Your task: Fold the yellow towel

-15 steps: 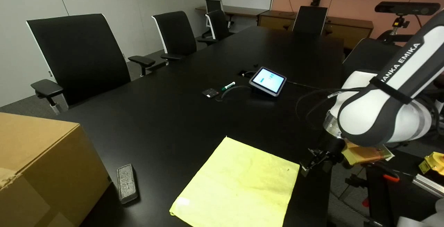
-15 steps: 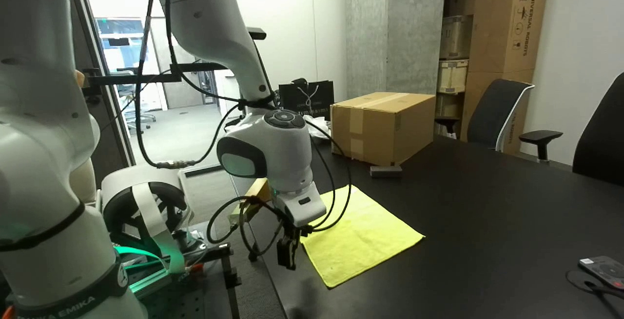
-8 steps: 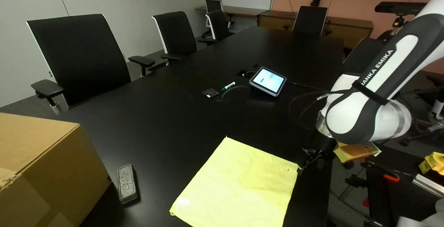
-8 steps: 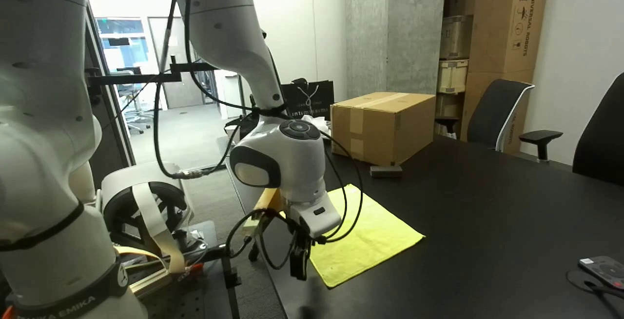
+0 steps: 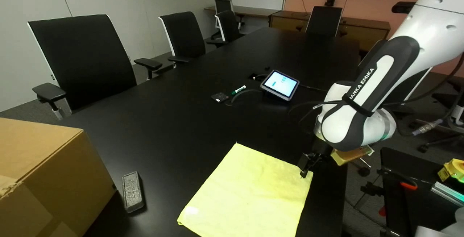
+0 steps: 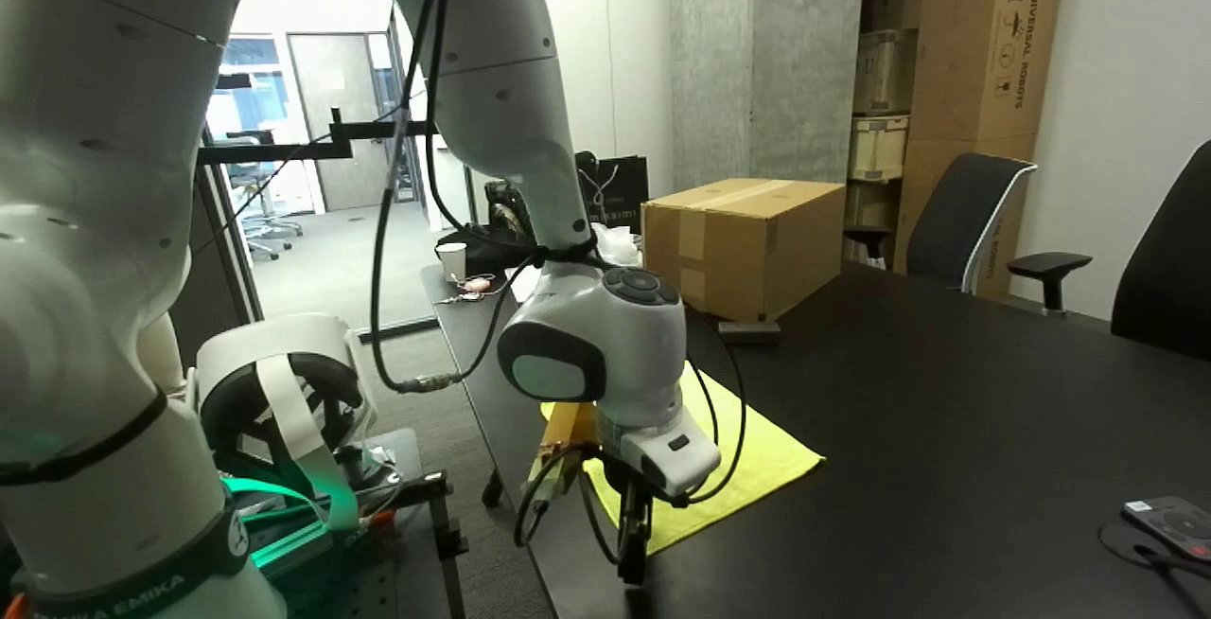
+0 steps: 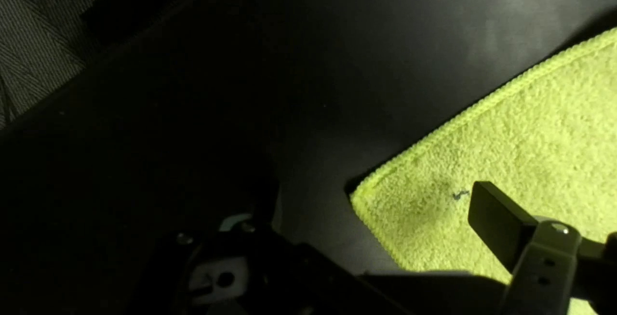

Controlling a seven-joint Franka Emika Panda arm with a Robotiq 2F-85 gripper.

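Standing with jaws parted and nothing clasped, the Robotiq gripper is set at one corner of the yellow towel. In the wrist view one finger shows over the cloth at lower right, the other, poorly lit, over the black table left of centre; the straddle is judged deliberate, so that closing would pinch the corner. Contact with the cloth cannot be confirmed. The towel lies flat and unfolded at bottom centre of an exterior view, the corner concerned at its right. Its place near the table's edge presumably suits the reach of the Panda arm, which spans the upper right. Farther out, in both exterior views, the cardboard box and a grey oblong block, probably a whiteboard eraser, stand apart from the towel, which should leave room for a fold. A tablet, above centre, is propped at a tilt, presumably for reading.
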